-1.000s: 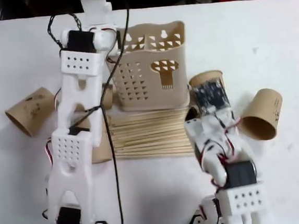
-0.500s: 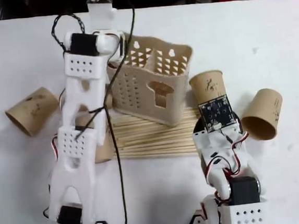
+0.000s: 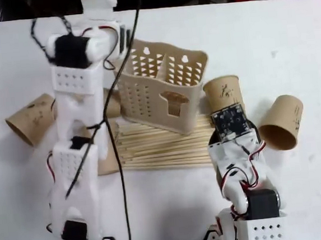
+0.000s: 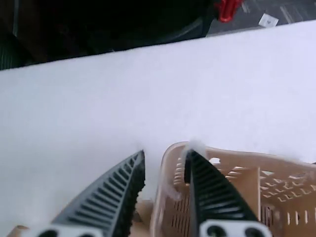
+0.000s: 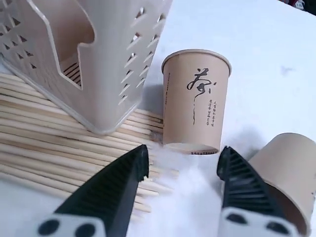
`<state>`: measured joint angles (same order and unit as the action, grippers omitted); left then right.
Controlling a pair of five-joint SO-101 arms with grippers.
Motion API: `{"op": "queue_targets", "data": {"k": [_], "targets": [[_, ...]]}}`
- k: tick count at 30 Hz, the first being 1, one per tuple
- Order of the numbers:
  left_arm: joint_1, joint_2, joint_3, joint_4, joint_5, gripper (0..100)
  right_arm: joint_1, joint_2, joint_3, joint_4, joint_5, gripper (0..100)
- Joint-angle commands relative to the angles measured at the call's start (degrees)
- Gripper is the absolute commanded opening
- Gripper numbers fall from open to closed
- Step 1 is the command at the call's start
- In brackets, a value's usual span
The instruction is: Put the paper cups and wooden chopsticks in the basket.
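A beige slotted basket [image 3: 147, 93] stands askew at mid-table, its near edge over a spread of wooden chopsticks [image 3: 157, 148]. My left gripper [image 4: 167, 157] is open and straddles the basket's [image 4: 276, 197] far left corner rim, one finger outside and one over the inside; in the high view the left gripper [image 3: 124, 40] is at that corner. My right gripper [image 5: 182, 153] is open just short of a paper cup [image 5: 195, 103] on its side, over the ends of the chopsticks [image 5: 49, 153]. That cup [image 3: 224, 92] lies right of the basket [image 5: 113, 64].
One cup [image 3: 281, 122] lies on its side at the right, also seen by the right wrist [image 5: 286, 173]. Another lies at the left [image 3: 31, 120]. Two more cups [image 3: 108, 161] [image 3: 113, 104] are partly hidden under the left arm. The table's dark far edge is close behind the basket.
The basket has swung round from square to askew on the chopsticks. The left arm's wrist has shifted left and farther back. The right arm has drawn back toward the near edge.
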<state>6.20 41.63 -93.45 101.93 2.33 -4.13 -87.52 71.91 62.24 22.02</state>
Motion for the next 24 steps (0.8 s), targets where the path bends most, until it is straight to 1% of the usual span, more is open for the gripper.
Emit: {"op": "queue_targets", "data": {"k": [1, 4, 7, 11, 14, 16, 18, 20, 22, 24], "targets": [[-0.8, -9.2, -2.2, 0.4, -2.5, 15, 1.8, -0.5, -1.1, 3.4, 5.0, 23.4], [-2.0, -13.7, 0.4, 0.6, -4.0, 15, 8.3, -0.4, -3.6, 5.7, 9.6, 23.4], [-4.5, -19.5, 8.3, 0.7, -4.0, 15, 15.5, 1.5, -7.6, 8.1, 17.9, 23.4], [-7.9, -31.1, 25.1, 0.7, -5.1, 15, 22.9, 10.6, -12.0, 7.3, 28.2, 23.4], [-8.6, -41.5, 39.9, 0.6, -10.9, 15, 26.8, 18.6, -14.0, 2.2, 36.5, 23.5], [-8.7, -48.5, 50.8, 0.5, -14.4, 15, 28.4, 22.6, -14.1, -1.5, 44.3, 23.6], [-8.7, -55.6, 61.9, 0.4, -17.9, 15, 29.7, 24.9, -14.2, -3.7, 50.1, 23.7], [-10.1, -62.2, 72.5, -0.7, -21.1, 15, 30.8, 25.7, -14.2, -5.0, 52.0, 23.7], [-11.8, -68.6, 83.6, -4.3, -22.9, 15, 30.8, 25.7, -13.1, -6.0, 52.2, 24.3], [-14.2, -74.5, 94.7, -9.1, -23.6, 15, 30.7, 26.0, -11.3, -9.6, 52.0, 27.2]]}}
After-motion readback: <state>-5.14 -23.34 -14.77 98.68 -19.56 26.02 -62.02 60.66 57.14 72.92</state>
